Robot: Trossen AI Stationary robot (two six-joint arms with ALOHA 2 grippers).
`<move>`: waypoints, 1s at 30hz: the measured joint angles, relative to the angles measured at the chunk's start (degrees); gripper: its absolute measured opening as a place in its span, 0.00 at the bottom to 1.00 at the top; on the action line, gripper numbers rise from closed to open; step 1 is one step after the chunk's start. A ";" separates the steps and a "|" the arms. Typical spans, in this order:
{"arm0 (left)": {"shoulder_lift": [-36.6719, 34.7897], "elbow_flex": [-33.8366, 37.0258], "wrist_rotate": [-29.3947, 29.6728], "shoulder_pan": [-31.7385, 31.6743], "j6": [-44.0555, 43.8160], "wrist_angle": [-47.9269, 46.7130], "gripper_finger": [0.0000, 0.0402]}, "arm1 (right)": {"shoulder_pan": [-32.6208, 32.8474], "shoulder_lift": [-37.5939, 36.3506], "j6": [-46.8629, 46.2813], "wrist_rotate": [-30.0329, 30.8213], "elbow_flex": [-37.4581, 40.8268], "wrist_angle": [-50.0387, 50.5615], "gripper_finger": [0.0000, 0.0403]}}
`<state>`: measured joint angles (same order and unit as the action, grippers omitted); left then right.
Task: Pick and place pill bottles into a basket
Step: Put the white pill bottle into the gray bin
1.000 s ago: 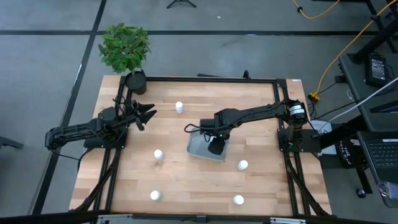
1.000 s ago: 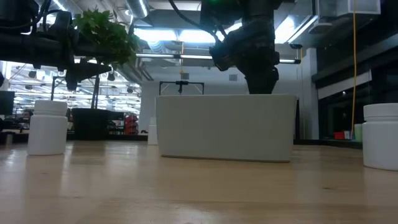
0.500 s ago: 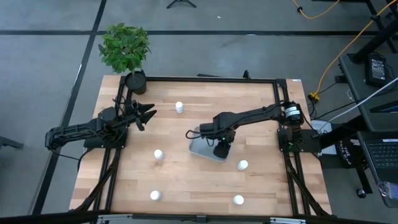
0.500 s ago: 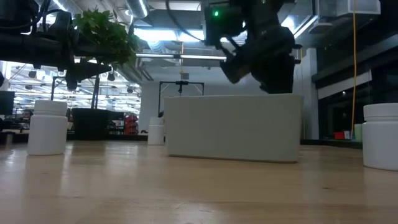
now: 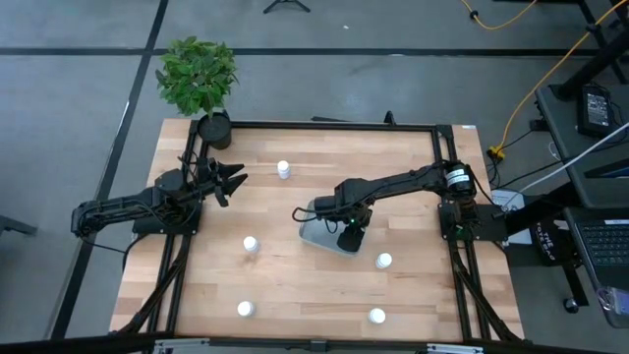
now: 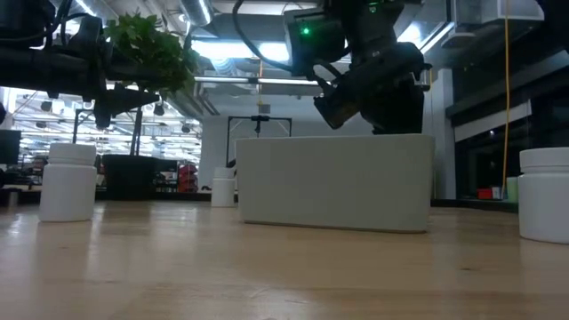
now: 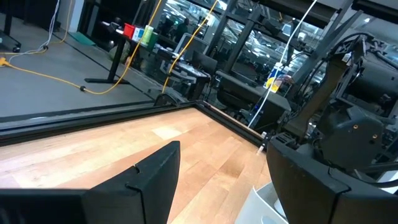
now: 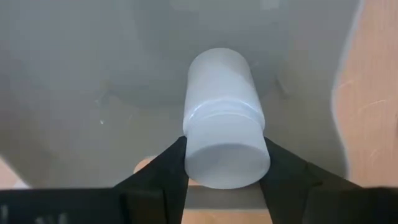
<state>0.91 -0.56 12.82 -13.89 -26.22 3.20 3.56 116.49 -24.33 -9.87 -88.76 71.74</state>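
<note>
My right gripper [image 5: 346,234] hangs over the pale grey-blue basket [image 5: 319,233] at mid-table, shut on a white pill bottle [image 8: 224,118]. In the low view it stands above the basket's far side [image 6: 369,84]. Several more pill bottles [image 5: 251,244] stand upright on their bases on the wood: far [image 5: 283,169], left of the basket, right of it [image 5: 383,261], and two near the front edge [image 5: 245,309] [image 5: 376,316]. My left gripper [image 5: 236,180] waits open and empty at the table's left. My right gripper pinches the bottle's capped end [image 8: 227,158] between its two fingers [image 8: 166,171], one on either side. The fingers come from above, slanting down into the basket. The bottle points away along the fingers, toward the basket's floor [image 8: 93,74]; whether it touches the floor, I cannot tell.
A black pot with a green plant [image 5: 201,84] stands at the table's far left corner. A black frame [image 5: 324,125] runs round the table. In the low view bottles stand left [image 6: 68,182] and right [image 6: 544,196] of the basket [image 6: 333,182].
My right gripper has tipped and shifted a little toward the table's right over the basket, still shut on the bottle. The basket has slid slightly toward the table's right.
</note>
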 joint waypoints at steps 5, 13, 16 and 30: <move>-0.02 0.00 0.00 0.02 0.00 -0.01 0.58 | 0.00 0.52 -0.08 0.81 -0.27 -0.84 0.53; -0.02 0.00 -0.43 0.02 0.00 -0.02 0.58 | -0.55 0.31 -0.91 2.91 -5.64 1.09 0.68; -0.01 0.00 -0.48 0.00 -0.04 -0.02 0.58 | -0.66 0.31 -1.06 2.91 -9.91 4.09 0.69; 3.96 -6.96 -11.92 0.00 -2.98 0.02 0.58 | 3.87 -14.26 -2.88 52.41 -24.89 7.20 0.68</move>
<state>4.87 -7.52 0.90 -13.89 -29.20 3.22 7.43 102.23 -27.20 42.54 -113.65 78.94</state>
